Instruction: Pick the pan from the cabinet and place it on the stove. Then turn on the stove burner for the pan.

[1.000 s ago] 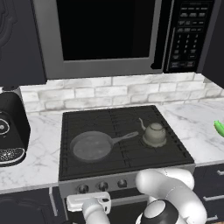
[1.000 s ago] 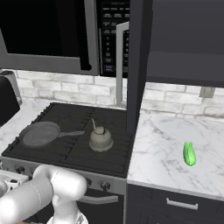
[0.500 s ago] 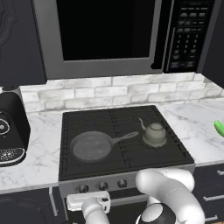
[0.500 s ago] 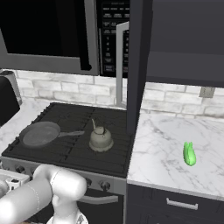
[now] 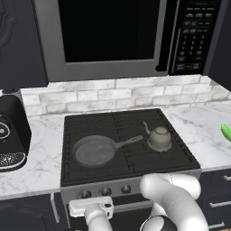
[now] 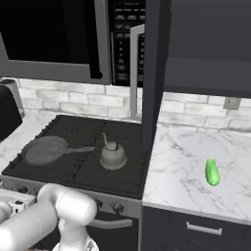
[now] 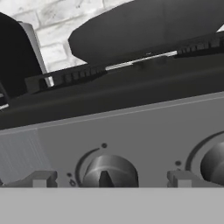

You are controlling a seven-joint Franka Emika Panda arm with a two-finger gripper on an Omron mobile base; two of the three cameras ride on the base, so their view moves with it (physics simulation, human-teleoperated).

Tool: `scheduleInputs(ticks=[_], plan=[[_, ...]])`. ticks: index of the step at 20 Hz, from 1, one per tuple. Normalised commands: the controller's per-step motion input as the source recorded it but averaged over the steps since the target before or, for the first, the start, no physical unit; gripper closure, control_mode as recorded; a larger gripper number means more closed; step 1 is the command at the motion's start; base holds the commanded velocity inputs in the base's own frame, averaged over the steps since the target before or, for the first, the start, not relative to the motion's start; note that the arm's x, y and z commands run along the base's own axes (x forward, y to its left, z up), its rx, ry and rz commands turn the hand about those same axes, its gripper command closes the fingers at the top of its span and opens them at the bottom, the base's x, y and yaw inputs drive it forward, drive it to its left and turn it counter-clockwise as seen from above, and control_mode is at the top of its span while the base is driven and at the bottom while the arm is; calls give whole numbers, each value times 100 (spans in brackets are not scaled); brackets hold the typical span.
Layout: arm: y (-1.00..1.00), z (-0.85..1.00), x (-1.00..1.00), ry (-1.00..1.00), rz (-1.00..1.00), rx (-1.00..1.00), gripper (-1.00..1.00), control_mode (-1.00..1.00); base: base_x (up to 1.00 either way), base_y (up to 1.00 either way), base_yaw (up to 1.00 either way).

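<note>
Pretty clearly a home kitchen. There's a black stove [image 5: 126, 135] with grates and a row of knobs [image 7: 109, 171] on its silver front, a microwave [image 5: 122, 36] mounted right above it, and a white brick backsplash [image 5: 113, 94]. Marble worktop [image 6: 191, 171] on both sides, dark drawers [image 6: 196, 230] underneath, plus a coffee machine [image 5: 11, 133] off to the left.

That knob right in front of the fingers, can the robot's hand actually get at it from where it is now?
Probably yes. The knob sits straight ahead between the open fingers, on the stove front panel, with nothing between them.
</note>
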Motion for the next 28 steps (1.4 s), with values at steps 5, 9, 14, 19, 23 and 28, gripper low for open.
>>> scheduleInputs(ticks=[5,9,14,19,23,28], plan=[[7,-4,15,-3,0,0,100,-100,0,0,0],[20,-1,18,-3,0,0,100,-100,0,0,0],[15,-8,11,-1,0,0,100,-100,0,0,0],[14,-16,10,1,0,0,100,-100,0,0,0],[6,-11,4,1,0,-4,100,-100,0,0,0],[2,-29,-5,1,0,-19,100,-100,0,0,0]])
